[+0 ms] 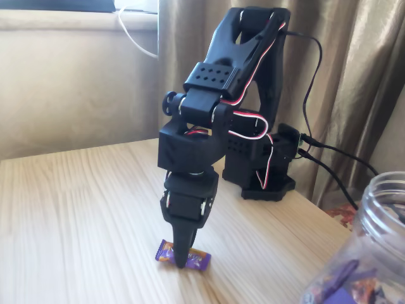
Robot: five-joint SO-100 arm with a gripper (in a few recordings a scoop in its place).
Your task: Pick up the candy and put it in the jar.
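Observation:
A small candy (168, 253) in a shiny purple wrapper with orange print lies on the wooden table near the front, in the fixed view. The black gripper (181, 258) points straight down onto it, fingertips at the wrapper's middle and hiding part of it. The fingers look close together around the candy, which still rests on the table. The clear plastic jar (373, 253) with a threaded rim stands at the lower right corner, with purple and orange wrappers showing through its wall.
The arm's black base (262, 171) stands at the back of the table (82, 215) with black cables running off to the right. Curtains hang behind, and a pale wall with a white cord is at the left.

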